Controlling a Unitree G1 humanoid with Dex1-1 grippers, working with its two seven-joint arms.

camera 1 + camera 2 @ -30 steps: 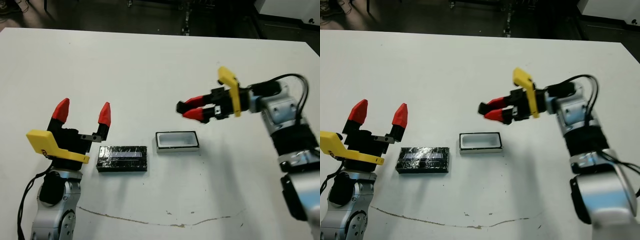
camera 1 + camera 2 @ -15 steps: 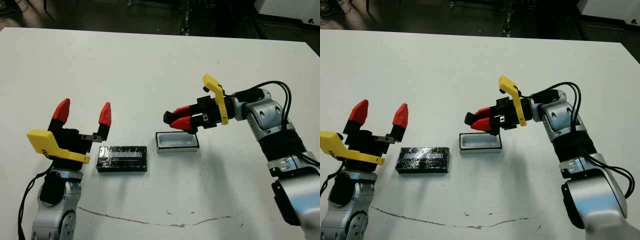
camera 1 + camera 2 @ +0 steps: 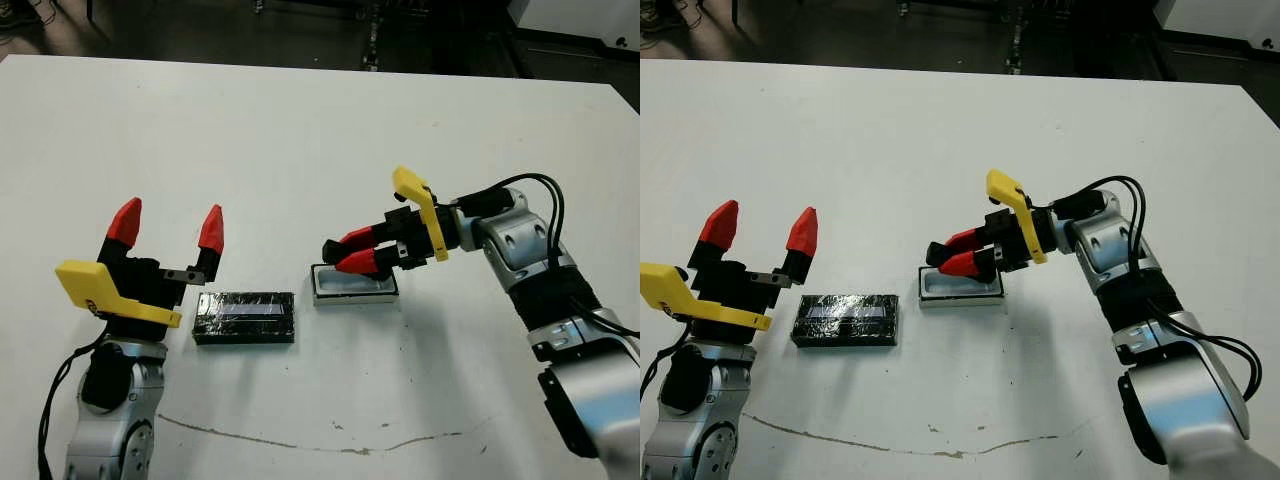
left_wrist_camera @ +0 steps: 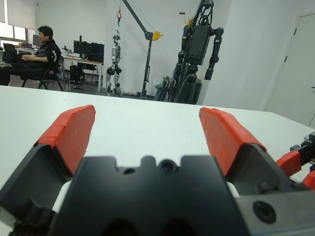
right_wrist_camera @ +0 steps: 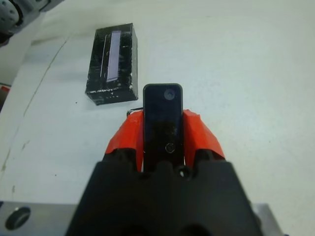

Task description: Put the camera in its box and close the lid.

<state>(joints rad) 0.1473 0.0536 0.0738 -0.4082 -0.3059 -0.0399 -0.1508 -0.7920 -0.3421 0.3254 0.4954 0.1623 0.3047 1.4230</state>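
Observation:
My right gripper point(image 3: 346, 252) is shut on the camera point(image 5: 163, 123), a thin black bar that sticks out past the red fingertips. It hangs low over the left end of the box point(image 3: 386, 293), a small white tray with a dark rim at the table's middle. I cannot tell whether the camera touches the box. The lid point(image 3: 245, 316), glossy black with a pale stripe, lies flat on the table left of the box, and shows in the right wrist view beyond the camera point(image 5: 112, 61). My left gripper point(image 3: 167, 226) stands open just left of the lid, holding nothing.
A thin dark line point(image 3: 300, 440) runs across the white table near its front edge. In the left wrist view a person point(image 4: 34, 51) sits far beyond the table, and robot stands point(image 4: 197, 44) rise behind it.
My right gripper has moved left and down with the camera, from above and right of the box to low over its left end. The left arm, lid and box stayed put.

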